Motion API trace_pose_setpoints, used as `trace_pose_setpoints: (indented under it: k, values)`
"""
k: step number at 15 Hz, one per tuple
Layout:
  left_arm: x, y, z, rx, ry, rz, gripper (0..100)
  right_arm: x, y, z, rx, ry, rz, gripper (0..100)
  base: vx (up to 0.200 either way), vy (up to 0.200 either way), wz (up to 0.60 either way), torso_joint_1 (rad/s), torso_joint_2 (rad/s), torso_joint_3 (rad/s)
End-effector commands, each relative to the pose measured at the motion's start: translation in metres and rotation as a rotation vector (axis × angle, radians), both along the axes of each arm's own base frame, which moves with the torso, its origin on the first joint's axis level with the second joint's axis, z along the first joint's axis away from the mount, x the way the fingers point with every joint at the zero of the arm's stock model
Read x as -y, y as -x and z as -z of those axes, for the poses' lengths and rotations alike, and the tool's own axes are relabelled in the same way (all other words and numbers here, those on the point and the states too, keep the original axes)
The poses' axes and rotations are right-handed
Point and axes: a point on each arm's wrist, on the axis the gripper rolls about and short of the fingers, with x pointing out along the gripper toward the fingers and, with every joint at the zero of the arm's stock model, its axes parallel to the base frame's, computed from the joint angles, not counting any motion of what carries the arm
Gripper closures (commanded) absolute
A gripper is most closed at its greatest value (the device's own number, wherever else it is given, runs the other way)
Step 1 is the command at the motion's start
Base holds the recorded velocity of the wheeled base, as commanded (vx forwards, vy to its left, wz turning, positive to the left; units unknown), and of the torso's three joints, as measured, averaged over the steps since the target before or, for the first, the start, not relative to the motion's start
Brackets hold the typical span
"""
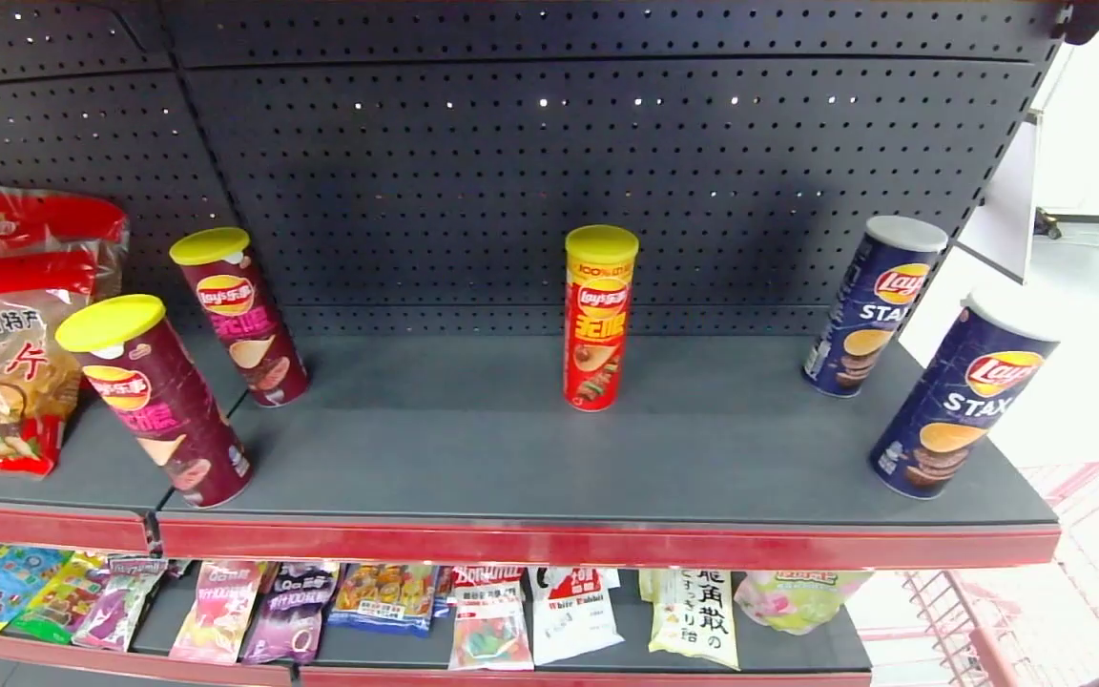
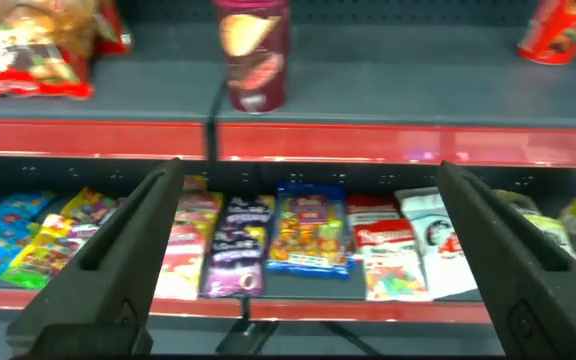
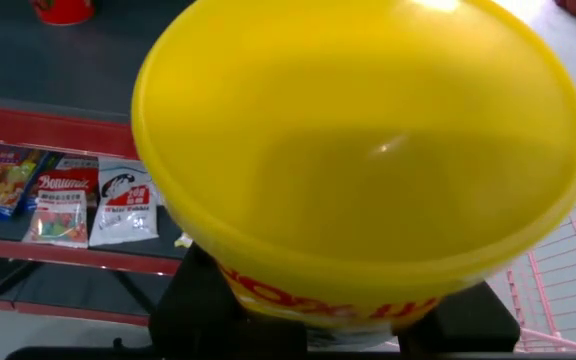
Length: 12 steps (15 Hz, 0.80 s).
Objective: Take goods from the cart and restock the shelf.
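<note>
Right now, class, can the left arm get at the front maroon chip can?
Probably yes. The left gripper is open and empty, facing the shelf. The front maroon can stands near the shelf's front edge with nothing before it. The gripper sits lower, so it would need to rise.

Upper shelf [image 1: 473, 448]: snack bags [image 1: 6, 382] far left; beside them left front can [image 1: 154, 401] ahead of left rear can [image 1: 239, 315]; centre can [image 1: 600, 320] toward the back; right rear can [image 1: 874, 305] behind right front can [image 1: 964, 396]. Lower shelf [image 1: 788, 651] beneath carries packets [image 1: 387, 601].
</note>
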Motion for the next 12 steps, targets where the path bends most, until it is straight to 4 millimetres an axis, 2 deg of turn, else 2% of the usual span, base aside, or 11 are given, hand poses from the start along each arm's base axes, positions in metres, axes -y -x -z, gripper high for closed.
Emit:
trace_pose_setpoints:
  k: [1,4,7,12]
  values:
    - [0.000,0.000,0.000,0.000,0.001,0.000,0,0.001,0.004,0.007,0.011,-0.001,0.000,100,0.000,0.000,0.00,0.000,0.00,0.000]
    - [0.000,0.000,0.000,0.001,-0.001,0.000,0,0.001,0.008,0.013,0.024,0.000,0.000,100,0.000,0.000,0.00,0.000,0.00,0.000]
    - [0.000,0.000,0.000,0.001,-0.001,0.000,0,0.001,0.011,0.022,0.027,0.002,0.000,100,0.200,0.000,0.00,-0.004,0.00,0.006]
    - [0.000,0.000,0.000,0.000,0.004,-0.002,0,0.002,0.014,0.030,0.036,0.001,0.000,100,0.000,0.000,0.00,0.000,0.00,0.000]
